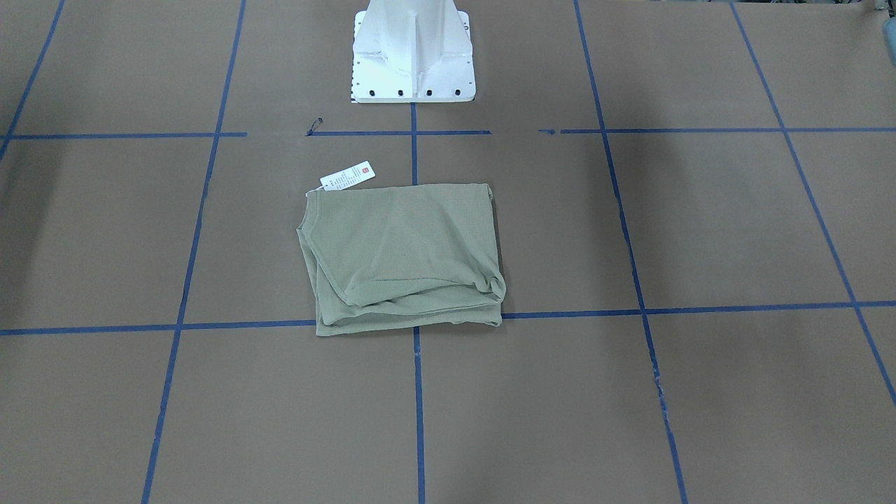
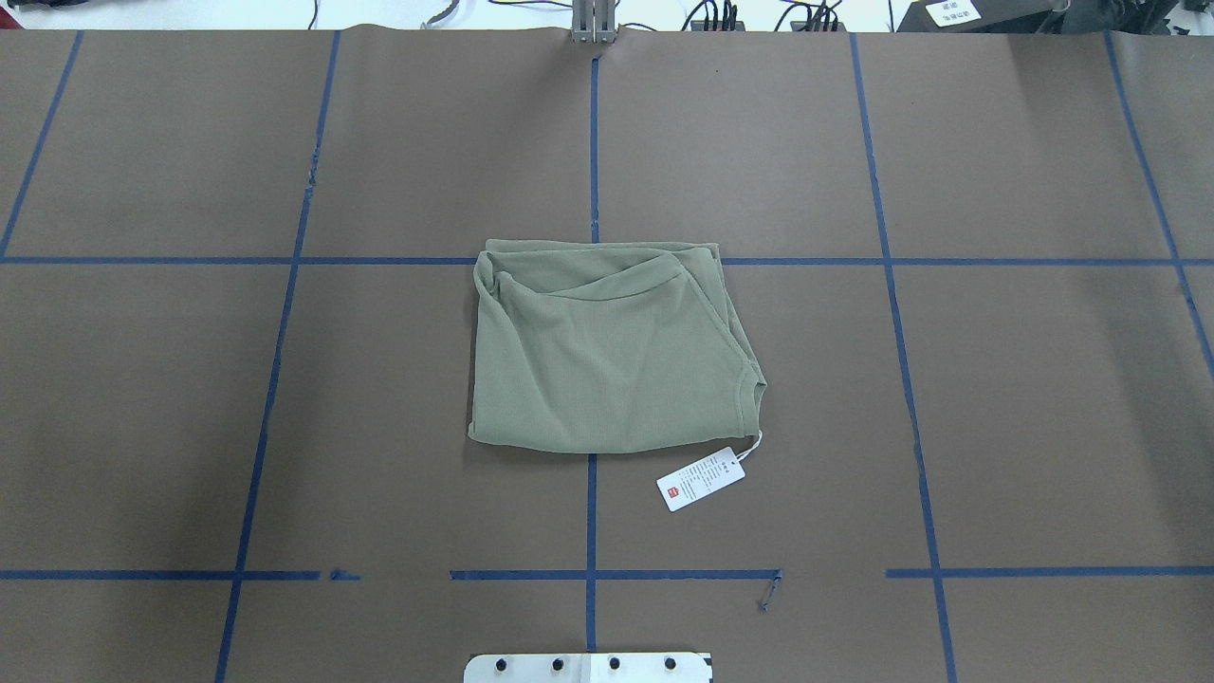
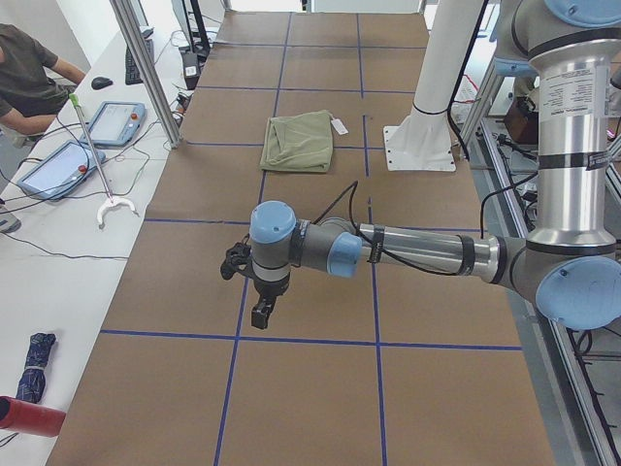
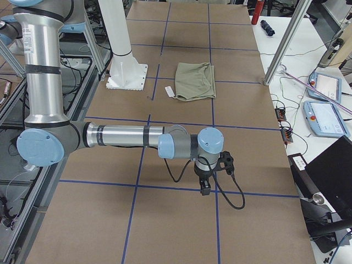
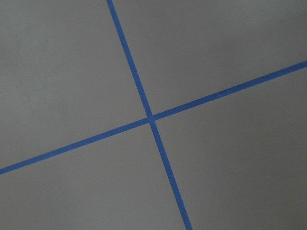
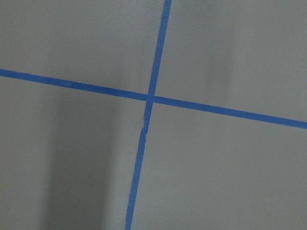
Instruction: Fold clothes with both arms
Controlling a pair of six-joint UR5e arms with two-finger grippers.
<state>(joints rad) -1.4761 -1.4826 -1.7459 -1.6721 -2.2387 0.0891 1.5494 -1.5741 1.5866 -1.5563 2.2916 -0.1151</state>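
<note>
**One shirt, two arms**

There is one shirt [image 2: 607, 351] carrying one tag [image 2: 700, 479], on one table [image 2: 996, 427]. One pedestal [image 1: 413, 56] stands at the table's edge. There are two arms, the left arm [image 3: 417, 252] and the right arm [image 4: 121, 136], and two grippers, the left gripper [image 3: 262, 313] and the right gripper [image 4: 205, 190]. The side bench holds two pendants, a far pendant [image 3: 114, 123] and a near pendant [image 3: 56, 167], one red tube [image 3: 29, 416] and one laptop [image 4: 335, 176]. One person [image 3: 29, 73] sits there. Each wrist view shows one tape crossing [image 5: 150, 118].

Folded shirt [image 1: 402, 255] on taped table [image 1: 700, 224]
</note>
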